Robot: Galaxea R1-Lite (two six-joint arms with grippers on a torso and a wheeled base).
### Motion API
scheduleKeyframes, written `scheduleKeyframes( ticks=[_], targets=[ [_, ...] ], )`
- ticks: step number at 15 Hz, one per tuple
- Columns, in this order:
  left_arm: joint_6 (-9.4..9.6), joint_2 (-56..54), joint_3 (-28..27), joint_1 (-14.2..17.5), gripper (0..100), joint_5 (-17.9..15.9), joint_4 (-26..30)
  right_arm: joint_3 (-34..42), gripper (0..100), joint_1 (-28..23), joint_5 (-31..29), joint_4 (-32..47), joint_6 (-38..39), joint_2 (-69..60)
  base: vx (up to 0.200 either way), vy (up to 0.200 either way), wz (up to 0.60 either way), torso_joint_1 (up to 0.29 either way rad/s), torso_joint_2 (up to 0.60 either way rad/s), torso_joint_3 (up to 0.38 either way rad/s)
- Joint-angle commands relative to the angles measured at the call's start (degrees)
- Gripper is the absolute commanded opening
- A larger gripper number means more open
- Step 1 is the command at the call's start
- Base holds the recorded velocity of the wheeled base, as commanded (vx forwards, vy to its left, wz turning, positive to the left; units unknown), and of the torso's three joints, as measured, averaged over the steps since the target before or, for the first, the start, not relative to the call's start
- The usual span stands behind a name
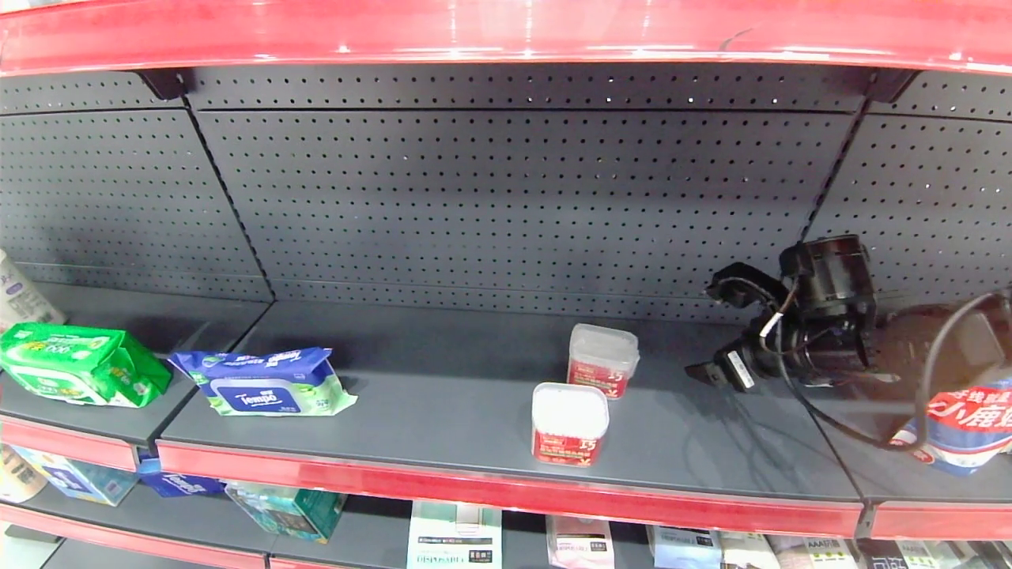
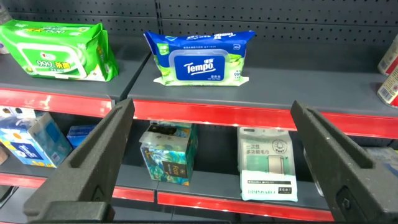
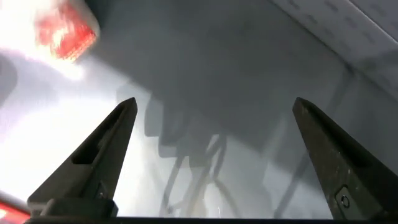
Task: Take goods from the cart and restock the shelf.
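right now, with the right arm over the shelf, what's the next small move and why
Probably draw the right gripper straight back off the shelf to fetch more goods. Its jaws stand open and empty, and the rear tub and front tub beside it already stand upright there.

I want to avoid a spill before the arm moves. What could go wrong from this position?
The open right gripper hangs over the shelf, close to the rear tub; a sideways swing might knock that tub over. The front tub stands near the shelf's red edge, so a bump from the rear tub or the arm could push it off.
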Motion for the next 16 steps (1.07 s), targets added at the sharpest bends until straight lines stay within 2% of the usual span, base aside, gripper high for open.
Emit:
scheduleKeyframes(
  ticks=[1, 3, 6, 8, 9, 11, 14, 16],
  targets=[
    [-0.01, -0.02, 0.0, 0.0, 100, 0.02, -0.01, 8.14, 100, -1.18, 0.01, -4.08, 2.74, -10.26, 0.0, 0.0, 0.0, 0.0, 0.0, 0.0],
    [-0.01, -0.02, 0.0, 0.0, 100, 0.02, -0.01, 13.77, 100, -1.0, 0.01, -5.75, 9.51, -20.37, 0.0, 0.0, 0.0, 0.0, 0.0, 0.0],
    [-0.01, -0.02, 0.0, 0.0, 100, 0.02, -0.01, 19.22, 100, -1.97, 0.27, -5.75, 12.76, -32.41, 0.0, 0.0, 0.0, 0.0, 0.0, 0.0],
    [-0.01, -0.02, 0.0, 0.0, 100, 0.02, -0.01, 23.26, 100, -3.73, 1.15, -5.75, 13.02, -43.4, 0.0, 0.0, 0.0, 0.0, 0.0, 0.0],
    [-0.01, -0.02, 0.0, 0.0, 100, 0.02, -0.01, 25.63, 100, -7.07, 4.14, -5.57, 12.93, -49.9, 0.0, 0.0, 0.0, 0.0, 0.0, 0.0],
    [-0.01, -0.02, 0.0, 0.0, 100, 0.02, -0.01, 27.04, 100, -9.79, 10.56, -5.4, 12.58, -57.11, 0.0, 0.0, 0.0, 0.0, 0.0, 0.0],
    [-0.01, -0.02, 0.0, 0.0, 100, 0.02, -0.01, 28.36, 100, -10.41, 10.64, -5.05, 12.05, -63.35, 0.0, 0.0, 0.0, 0.0, 0.0, 0.0],
    [-0.01, -0.02, 0.0, 0.0, 100, 0.02, -0.01, 34.95, 100, -10.06, 10.91, -4.96, 12.85, -72.31, 0.0, 0.0, 0.0, 0.0, 0.0, 0.0]
  ],
)
